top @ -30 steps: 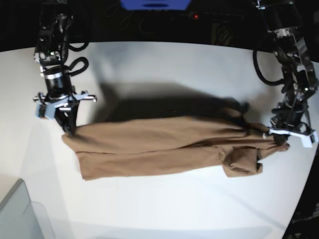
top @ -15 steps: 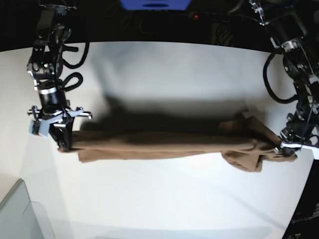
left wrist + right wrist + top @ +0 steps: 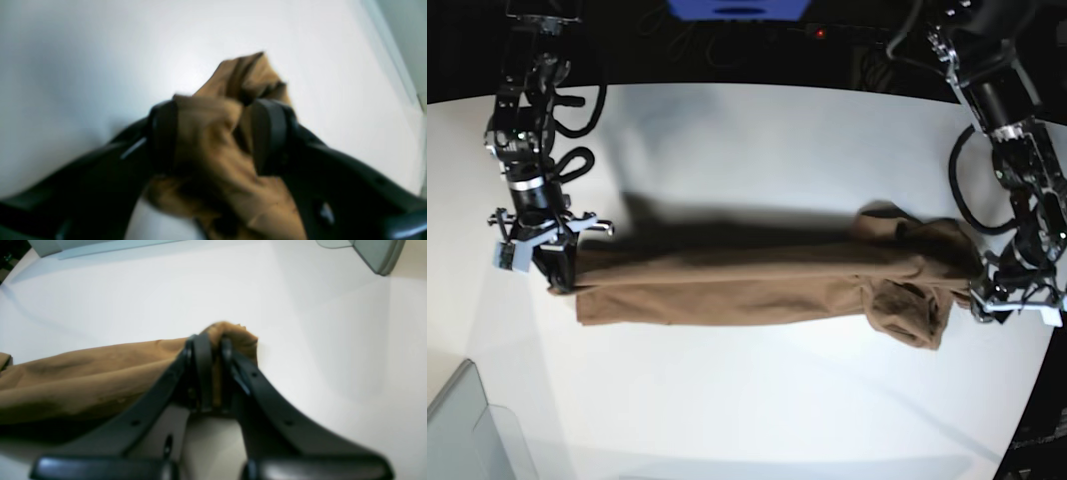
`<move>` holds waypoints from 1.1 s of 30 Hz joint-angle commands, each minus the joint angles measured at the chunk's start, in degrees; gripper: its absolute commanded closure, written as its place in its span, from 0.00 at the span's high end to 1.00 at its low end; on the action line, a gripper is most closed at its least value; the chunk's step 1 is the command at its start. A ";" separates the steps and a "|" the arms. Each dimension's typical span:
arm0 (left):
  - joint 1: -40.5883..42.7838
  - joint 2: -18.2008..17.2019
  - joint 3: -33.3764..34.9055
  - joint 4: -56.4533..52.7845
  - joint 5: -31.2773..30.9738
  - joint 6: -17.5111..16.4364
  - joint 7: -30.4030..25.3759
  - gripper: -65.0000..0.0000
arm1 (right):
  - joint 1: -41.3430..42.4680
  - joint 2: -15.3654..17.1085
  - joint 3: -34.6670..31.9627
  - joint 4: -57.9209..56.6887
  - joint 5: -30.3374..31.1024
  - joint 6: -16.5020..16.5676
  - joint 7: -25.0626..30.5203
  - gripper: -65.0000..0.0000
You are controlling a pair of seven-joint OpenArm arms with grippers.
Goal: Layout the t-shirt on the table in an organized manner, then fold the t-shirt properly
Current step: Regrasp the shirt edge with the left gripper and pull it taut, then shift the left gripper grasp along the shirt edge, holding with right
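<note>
The shirt (image 3: 757,285) lies stretched across the table (image 3: 757,140) from 9 to 3 o'clock. The right gripper (image 3: 215,373) pinches its 9 o'clock end; the left gripper (image 3: 213,133) stands parted, bunched cloth between its fingers (image 3: 270,133).

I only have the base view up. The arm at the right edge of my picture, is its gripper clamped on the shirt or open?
Observer: Open. The left wrist camera, though blurred, shows the left gripper with its jaws spread apart and the shirt bunched loosely between them.
Operator: And the gripper on the other side?
Observer: The right wrist camera shows the right gripper shut on a small fold at the shirt's end, with a nub of cloth poking out past the fingertips.
</note>
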 commanded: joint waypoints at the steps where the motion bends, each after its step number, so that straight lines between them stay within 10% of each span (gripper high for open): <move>1: -2.13 -0.93 -0.23 1.22 -0.59 -0.16 -0.69 0.54 | 0.68 0.50 0.19 0.92 0.43 0.10 2.01 0.00; 16: 25.47 2.15 -6.21 23.29 -11.66 -0.16 -0.60 0.54 | 0.95 0.24 1.24 0.92 0.43 0.10 1.92 0.00; 33: 15.89 5.05 5.75 5.97 1.87 -0.16 -0.69 0.54 | 0.51 0.15 1.16 0.92 0.52 0.10 1.92 0.00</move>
